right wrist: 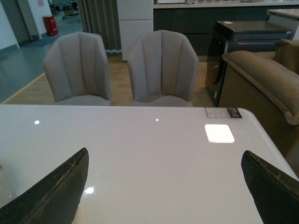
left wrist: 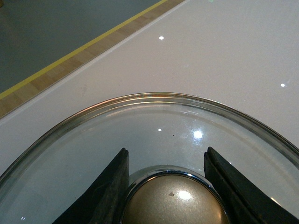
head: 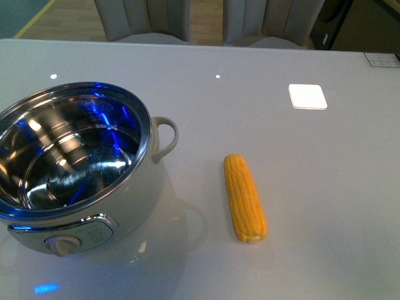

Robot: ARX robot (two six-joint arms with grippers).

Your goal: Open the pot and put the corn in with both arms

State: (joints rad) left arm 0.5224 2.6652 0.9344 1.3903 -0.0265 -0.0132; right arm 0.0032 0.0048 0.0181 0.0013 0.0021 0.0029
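Lid knob (left wrist: 174, 203) inside left claw (left wrist: 166, 151)

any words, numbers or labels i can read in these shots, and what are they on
None can be read.
On the pot, the control panel beside the dial knob: markings too small.
On the table, the printed card at its far right corner: print too blurred.
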